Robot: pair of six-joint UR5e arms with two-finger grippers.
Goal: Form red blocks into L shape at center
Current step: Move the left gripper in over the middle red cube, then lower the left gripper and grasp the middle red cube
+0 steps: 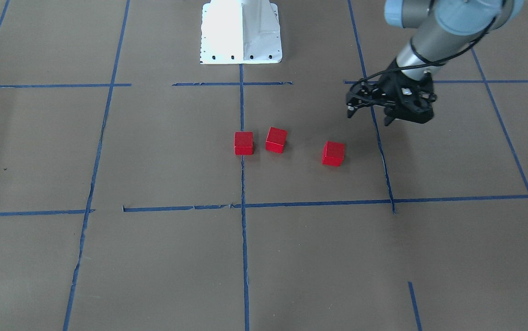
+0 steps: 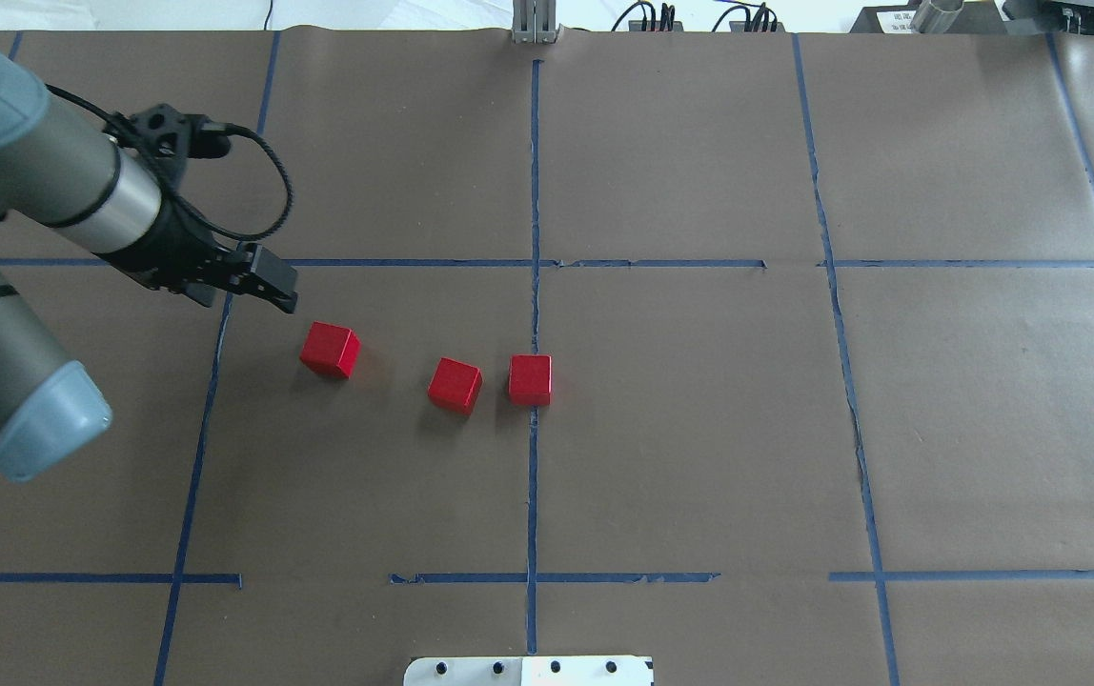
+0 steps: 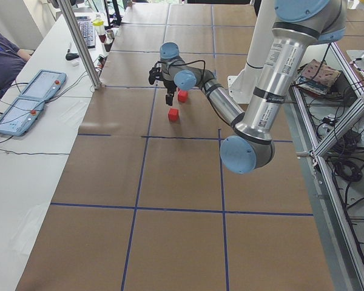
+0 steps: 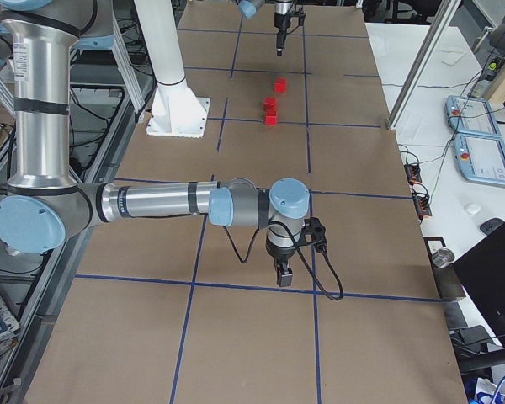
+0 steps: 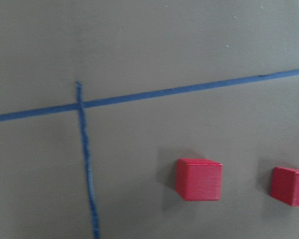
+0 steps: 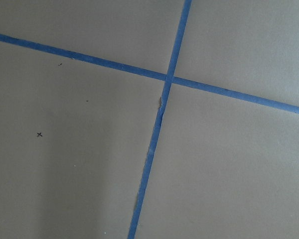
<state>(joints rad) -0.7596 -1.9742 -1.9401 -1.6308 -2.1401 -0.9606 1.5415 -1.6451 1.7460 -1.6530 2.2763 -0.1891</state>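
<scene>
Red on brown: the three red blocks lie in a loose row inside the center (image 2: 690, 429), about midway between the robot's edge of the bench and the operators' edge. No two of them touch. One block (image 2: 530, 379) sits squarely on the middle blue tape line (image 2: 533, 486). A second (image 2: 455, 384) is just beside it and turned a little askew. The third (image 2: 330, 349) lies well apart, out toward the bench's left edge.

No L exists yet, so by my reading the task has barely begun. The outlying cube has to come in, the skewed one wants squaring, and one cube must sit off the line to make the corner.

The left gripper (image 1: 369, 116) hangs with its fingers spread and nothing between them. It is near the outlying block, on the side toward the left edge. The right gripper (image 4: 282, 274) hovers above bare paper far toward the bench's right end. Whether it is spread or closed I cannot tell.

The bench is covered in brown paper (image 2: 985, 429) marked off by a taped grid, ragged in places. A white base plate (image 1: 241, 32) stands at the robot's edge. Beyond the operators' edge are a white table (image 3: 24, 182) with teach pendants (image 3: 27, 103) and aluminium posts (image 3: 82, 45).
</scene>
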